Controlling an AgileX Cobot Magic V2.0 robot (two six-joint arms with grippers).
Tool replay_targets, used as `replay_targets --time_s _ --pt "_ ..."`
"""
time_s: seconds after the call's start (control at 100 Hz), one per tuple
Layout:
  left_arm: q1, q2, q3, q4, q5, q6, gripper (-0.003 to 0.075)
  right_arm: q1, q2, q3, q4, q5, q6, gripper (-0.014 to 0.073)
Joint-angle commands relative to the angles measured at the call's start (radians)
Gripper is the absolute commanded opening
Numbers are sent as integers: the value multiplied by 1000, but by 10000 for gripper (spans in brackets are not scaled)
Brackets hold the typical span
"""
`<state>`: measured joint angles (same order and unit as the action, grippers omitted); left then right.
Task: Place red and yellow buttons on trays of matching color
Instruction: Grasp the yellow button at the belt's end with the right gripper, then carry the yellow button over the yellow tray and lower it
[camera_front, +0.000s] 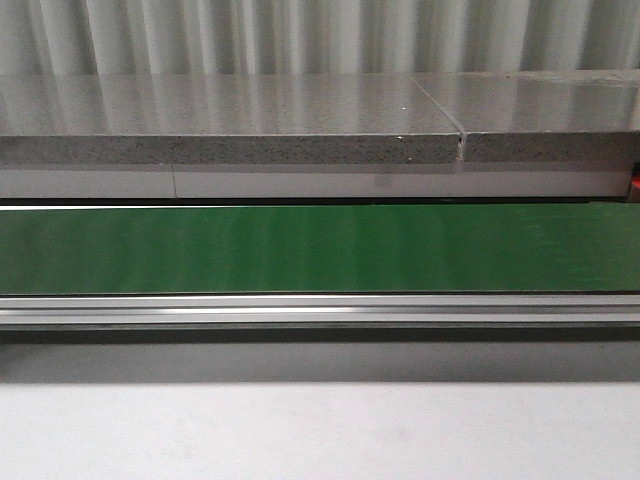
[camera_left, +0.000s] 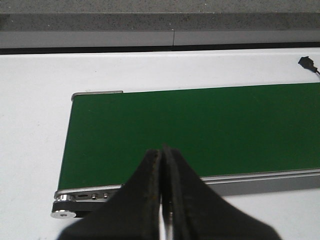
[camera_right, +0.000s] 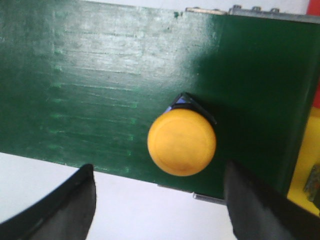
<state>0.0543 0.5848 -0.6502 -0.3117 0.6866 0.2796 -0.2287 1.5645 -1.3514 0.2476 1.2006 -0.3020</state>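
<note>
Right claw (camera_right: 157, 200) spread wide above yellow button (camera_right: 182, 142), near green belt (camera_right: 90, 85) edge

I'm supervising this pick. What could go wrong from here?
The round yellow button sits near the green conveyor belt's edge; a finger of the open right gripper could nudge it off. The closed left gripper cannot catch it. The front view shows no button, so no cross-check.

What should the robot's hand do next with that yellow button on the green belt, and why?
Probably lower the right gripper and shut it on the yellow button. Its fingers are spread wide with the button lying between them on the green belt, not yet held. A yellow surface, perhaps the tray, shows beside the belt.
</note>
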Motion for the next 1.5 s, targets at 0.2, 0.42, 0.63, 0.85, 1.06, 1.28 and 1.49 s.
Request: replay_targets --time_s 0.2,0.42,0.63,0.85,1.06,1.28,1.49 --pt "-9 0 -24 -26 -70 -2 -20 -1 -28 -7 -75 -156 -16 532" --pt "-9 0 -24 -26 -70 -2 -20 -2 66 -7 -91 -154 4 528" --pt "-9 0 -24 -26 -70 -2 -20 -2 96 -7 -118 -138 46 188" --pt "-9 0 -24 -26 -70 -2 -20 -3 96 -7 -118 -118 55 34" --pt "-9 0 -24 -26 -70 -2 -20 -9 58 -7 -118 -108 59 34" --pt "-9 0 -24 -26 -70 -2 -20 -75 -54 -7 -119 -95 98 34" --pt "-9 0 -24 -26 -70 -2 -20 -237 -124 -7 -204 -64 246 34"
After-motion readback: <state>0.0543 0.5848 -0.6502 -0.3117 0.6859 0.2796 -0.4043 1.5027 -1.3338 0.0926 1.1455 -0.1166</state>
